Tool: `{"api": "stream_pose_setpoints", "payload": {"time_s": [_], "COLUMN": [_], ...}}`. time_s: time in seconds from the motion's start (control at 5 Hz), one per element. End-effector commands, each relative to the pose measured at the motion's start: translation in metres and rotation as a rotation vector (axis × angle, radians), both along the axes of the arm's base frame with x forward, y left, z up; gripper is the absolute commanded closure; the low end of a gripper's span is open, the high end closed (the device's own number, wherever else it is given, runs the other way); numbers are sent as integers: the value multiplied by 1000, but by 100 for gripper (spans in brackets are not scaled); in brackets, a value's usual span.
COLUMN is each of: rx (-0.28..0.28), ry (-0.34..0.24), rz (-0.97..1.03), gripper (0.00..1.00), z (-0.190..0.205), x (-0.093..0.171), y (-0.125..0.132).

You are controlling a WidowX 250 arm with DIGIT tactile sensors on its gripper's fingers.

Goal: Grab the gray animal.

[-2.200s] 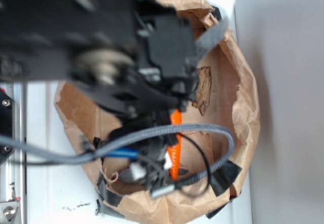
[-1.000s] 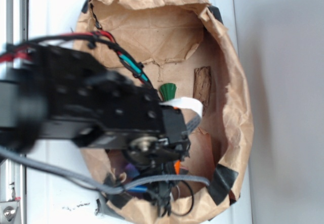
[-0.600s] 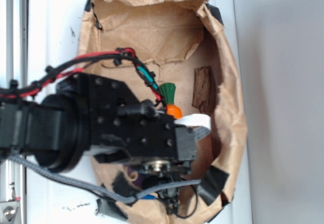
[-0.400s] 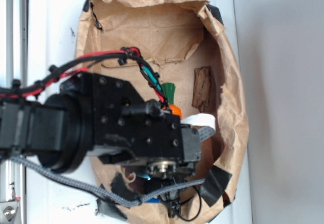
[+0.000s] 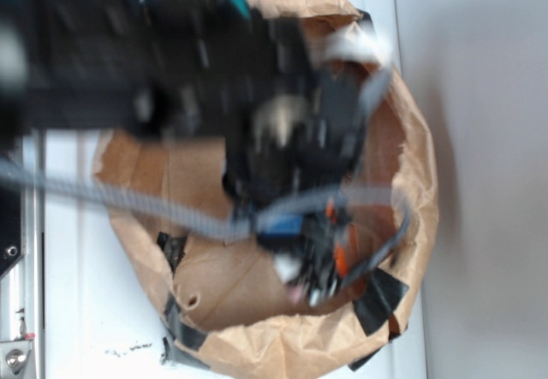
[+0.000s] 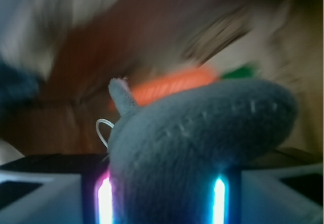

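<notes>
The gray animal (image 6: 202,128) is a soft gray plush that fills the lower wrist view. It sits between the two glowing pads (image 6: 105,201) of my gripper (image 6: 162,196), which is shut on it. An orange carrot (image 6: 172,85) with a green top lies just behind it. In the exterior view my arm is a dark blur over the brown paper bag (image 5: 257,345). The gripper (image 5: 312,278) hangs over the bag's lower right with the carrot (image 5: 343,255) beside it. The gray animal cannot be made out in that view.
The crumpled paper bag's walls surround the gripper, with black tape patches (image 5: 379,298) on the lower rim. A grey braided cable (image 5: 128,199) crosses the bag. A white surface (image 5: 94,310) lies left of the bag, with a metal rail at the far left.
The arm has swung up and to the right and is now motion-blurred. It covers the bark-like chip and the bag's upper half. The bag's outline has shifted.
</notes>
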State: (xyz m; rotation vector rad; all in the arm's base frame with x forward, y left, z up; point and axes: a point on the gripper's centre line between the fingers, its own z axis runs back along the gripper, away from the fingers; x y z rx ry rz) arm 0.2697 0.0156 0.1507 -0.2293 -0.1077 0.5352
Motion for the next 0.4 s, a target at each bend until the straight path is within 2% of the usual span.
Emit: {"api": "stream_pose_setpoints", "payload": {"time_s": [0.0,0.2], "rx": [286,377], "ry": [-50,-25], "rz": [122,106], "gripper": [100,99], "z": [44,50], "x": [-12,-19], "y": [13,8]}}
